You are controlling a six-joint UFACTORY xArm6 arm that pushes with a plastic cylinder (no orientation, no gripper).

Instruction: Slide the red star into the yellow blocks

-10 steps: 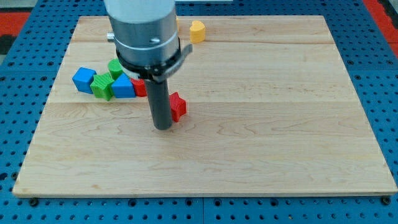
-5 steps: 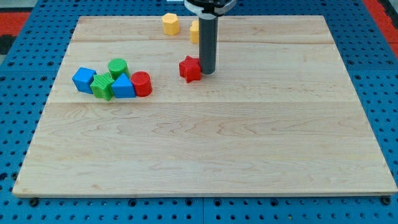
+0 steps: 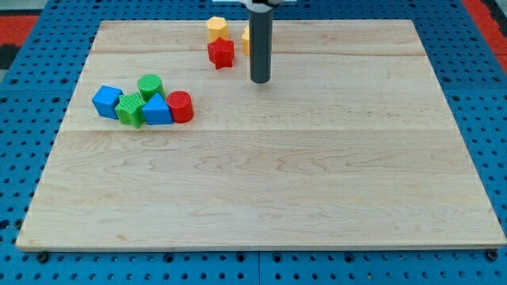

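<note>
The red star (image 3: pixel 221 53) lies near the view's top, touching the lower edge of a yellow block (image 3: pixel 216 28). A second yellow block (image 3: pixel 246 39) is mostly hidden behind my rod. My tip (image 3: pixel 260 81) rests on the board to the right of and slightly below the red star, apart from it.
A cluster sits at the view's left: a blue block (image 3: pixel 106 101), a green star (image 3: pixel 130 110), a green cylinder (image 3: pixel 150 85), a blue triangle (image 3: pixel 158 110) and a red cylinder (image 3: pixel 181 106). The wooden board (image 3: pixel 317 174) ends just above the yellow blocks.
The red star has slid up and to the left, from beside my tip to against the yellow block. My tip has shifted slightly upward.
</note>
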